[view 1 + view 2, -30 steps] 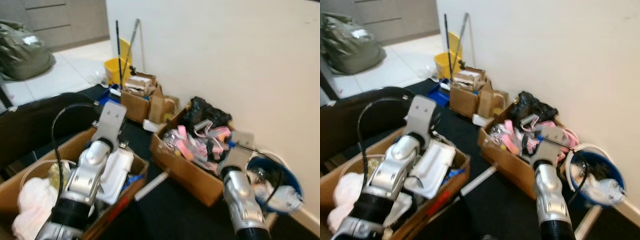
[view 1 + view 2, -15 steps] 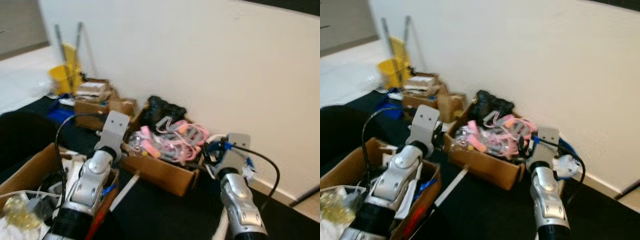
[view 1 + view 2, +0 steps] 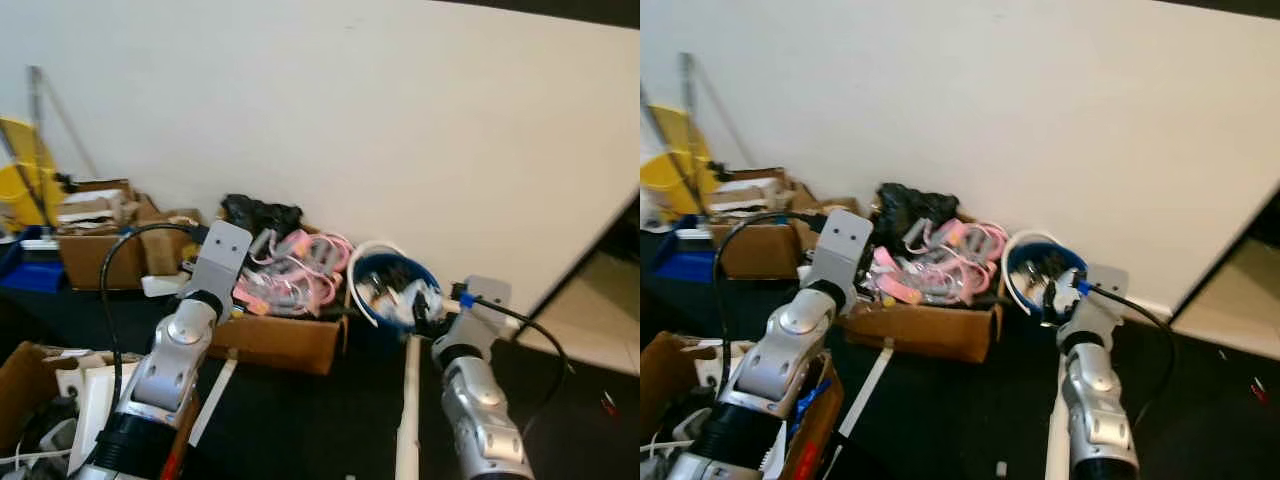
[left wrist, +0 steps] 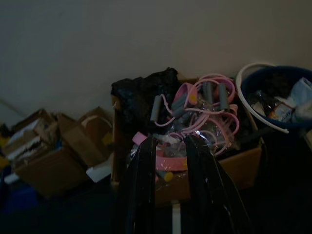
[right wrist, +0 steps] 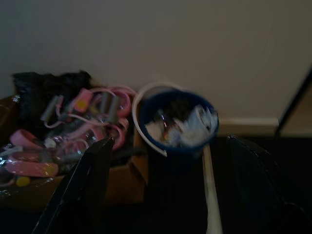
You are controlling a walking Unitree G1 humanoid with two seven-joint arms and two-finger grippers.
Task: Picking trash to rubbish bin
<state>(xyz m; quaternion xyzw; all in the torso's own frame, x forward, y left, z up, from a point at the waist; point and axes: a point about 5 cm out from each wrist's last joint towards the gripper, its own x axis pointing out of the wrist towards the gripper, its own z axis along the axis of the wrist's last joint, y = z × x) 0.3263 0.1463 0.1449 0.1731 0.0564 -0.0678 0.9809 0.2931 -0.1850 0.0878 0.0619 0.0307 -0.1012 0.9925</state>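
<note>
Blue bin (image 5: 178, 124) sits at 12 o'clock, full of trash. Right gripper (image 5: 170, 195) is wide open and empty. Left gripper (image 4: 168, 195) is a bit open, empty too. Next, find trash.

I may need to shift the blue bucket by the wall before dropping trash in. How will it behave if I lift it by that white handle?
The blue bucket already holds a heap of rubbish, but it is probably fairly light for its size. The thin white handle hangs to one side, so the bucket would likely swing and tip when lifted. Loose pieces on top could spill out.
</note>
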